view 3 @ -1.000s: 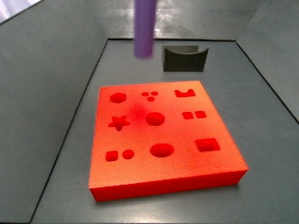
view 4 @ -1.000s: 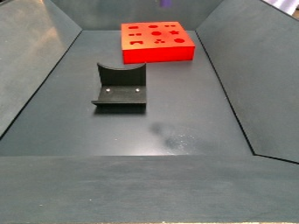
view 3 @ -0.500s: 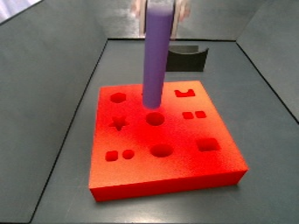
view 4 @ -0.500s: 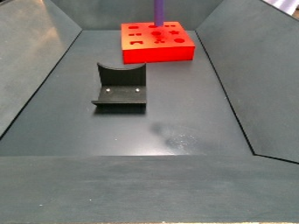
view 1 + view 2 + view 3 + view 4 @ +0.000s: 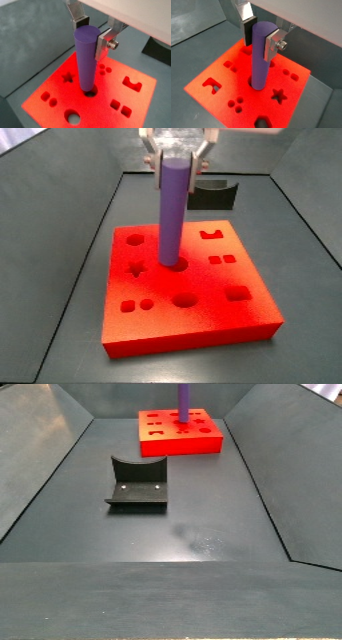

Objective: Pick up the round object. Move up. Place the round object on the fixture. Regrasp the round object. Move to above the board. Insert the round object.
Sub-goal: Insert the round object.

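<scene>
My gripper is shut on the top of the round object, a slim purple peg held upright over the red board. The peg's lower end is at the edge of the round hole in the middle of the board. In both wrist views the silver fingers clamp the peg near its top, also shown here. The peg shows above the board in a side view. The dark fixture stands empty behind the board.
Grey walls enclose the dark floor on all sides. The fixture sits apart from the board on the open floor. Other cut-outs, a star, squares and small circles, surround the peg's hole.
The gripper came down with the peg. A second ago the peg hung high over the board's far edge; now its lower end is at the edge of the middle round hole.
</scene>
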